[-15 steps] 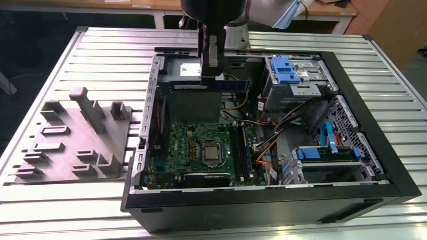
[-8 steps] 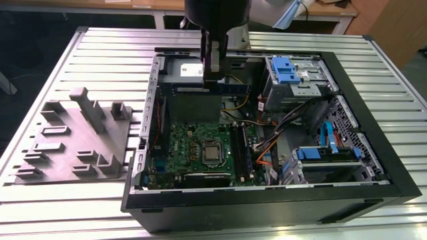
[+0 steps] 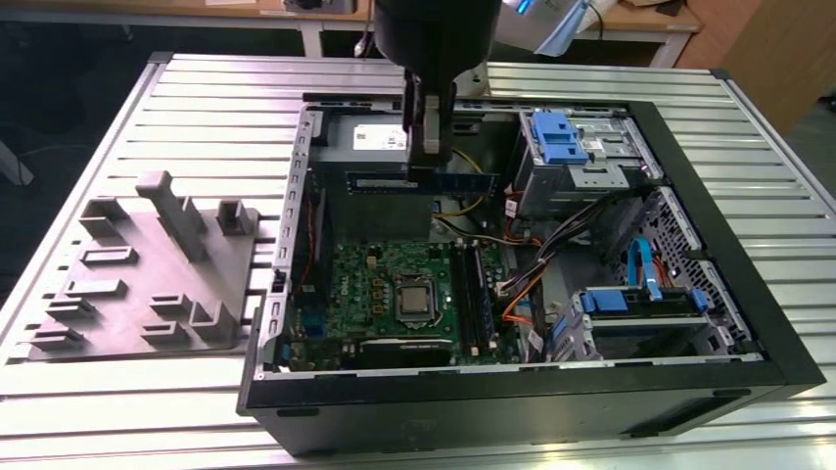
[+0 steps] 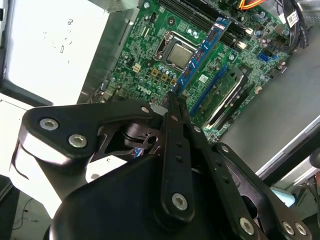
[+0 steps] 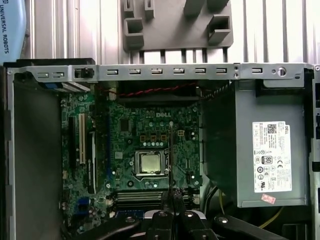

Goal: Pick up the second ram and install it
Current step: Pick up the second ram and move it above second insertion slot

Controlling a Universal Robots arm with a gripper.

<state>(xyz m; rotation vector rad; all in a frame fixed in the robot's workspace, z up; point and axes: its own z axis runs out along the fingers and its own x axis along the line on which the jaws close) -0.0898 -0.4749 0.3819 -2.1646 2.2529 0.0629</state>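
We record a slatted metal worktop [image 3: 731,108] carrying an open black computer case [image 3: 523,401], with a grey moulded fixture [image 3: 144,274] beside it towards the exterior view's left. Inside the case lies the green motherboard [image 3: 372,284], and the grey power supply [image 5: 250,150] sits beside it. The memory slots [image 3: 473,294] run alongside the processor; at least one of them is filled. The arm [image 3: 438,29] enters from above, and its upper part is cut off by the frame edge. The claw [image 3: 429,162] hangs over the case near the power supply, above the board and not touching it. It is pinching the second ram [image 3: 471,182], which is held level in the air, well clear of the slots. The claw covers only the top edge of the stick's middle in the exterior view, so we see nearly its whole length. In the second wrist view the claw's dark linkages fill the foreground and hide the grip itself; the second ram [image 4: 202,52] projects from between the fingertips as a blue strip over the motherboard [image 4: 150,60]. In the first wrist view the stick [image 5: 170,155] appears edge-on, a thin dark line rising from the claw [image 5: 172,197] across the processor area, with its chips not discernible.
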